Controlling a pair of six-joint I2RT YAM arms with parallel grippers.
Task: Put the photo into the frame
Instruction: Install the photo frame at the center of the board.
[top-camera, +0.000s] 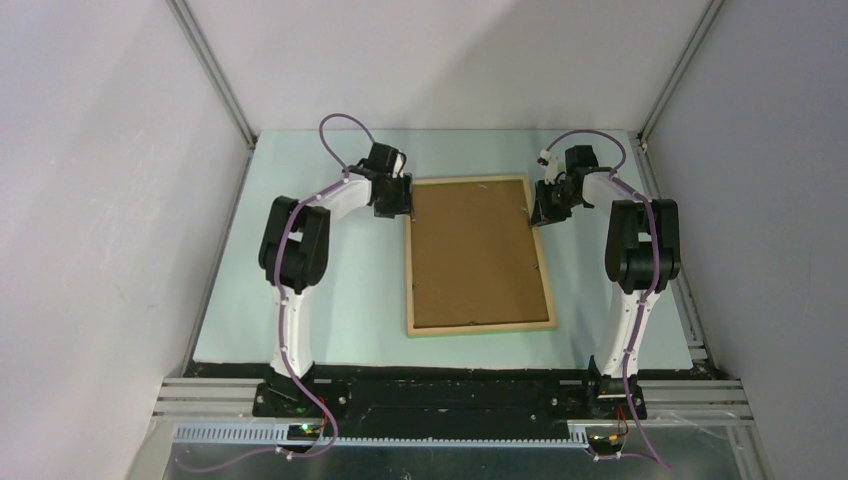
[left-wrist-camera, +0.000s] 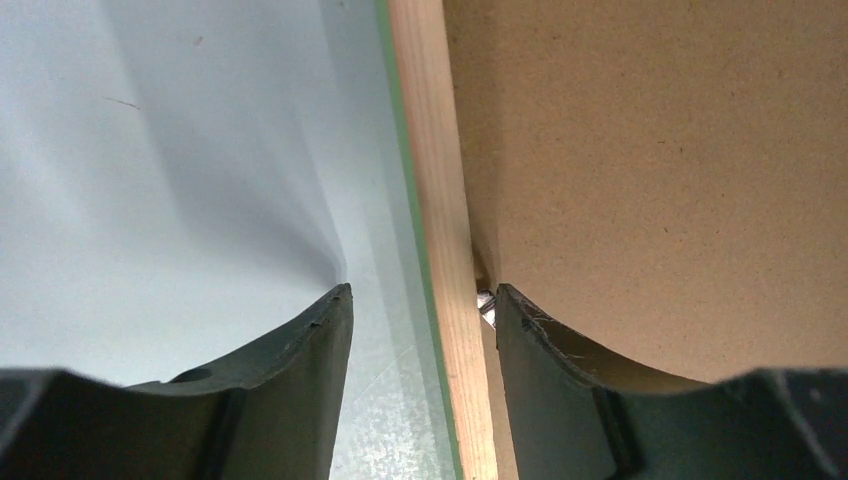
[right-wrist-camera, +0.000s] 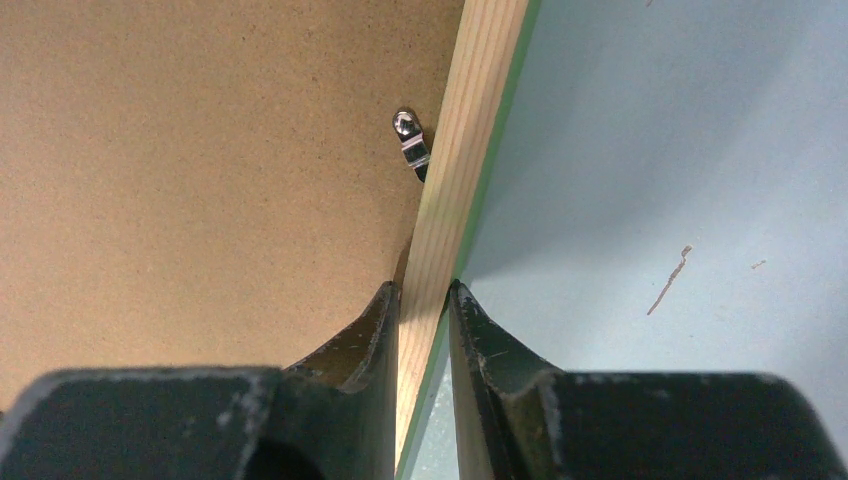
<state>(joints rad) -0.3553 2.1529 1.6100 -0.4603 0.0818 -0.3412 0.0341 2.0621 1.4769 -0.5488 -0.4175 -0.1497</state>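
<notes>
The frame (top-camera: 480, 327) lies back up on the table, its pale wood rails around a brown backing board (top-camera: 475, 255). The photo is hidden. My left gripper (top-camera: 393, 210) is at the frame's far left corner. In the left wrist view it (left-wrist-camera: 423, 292) stands open astride the left rail (left-wrist-camera: 435, 180), one finger over the table and the other over the board, with a gap beside the rail. My right gripper (top-camera: 545, 215) is at the far right. In the right wrist view it (right-wrist-camera: 425, 290) is shut on the right rail (right-wrist-camera: 470, 150).
Small metal clips (right-wrist-camera: 410, 140) sit on the backing board (right-wrist-camera: 200, 150) beside the rails, one (left-wrist-camera: 486, 300) by my left finger. A pale blue table mat (top-camera: 330, 290) surrounds the frame. Grey walls enclose the table on three sides.
</notes>
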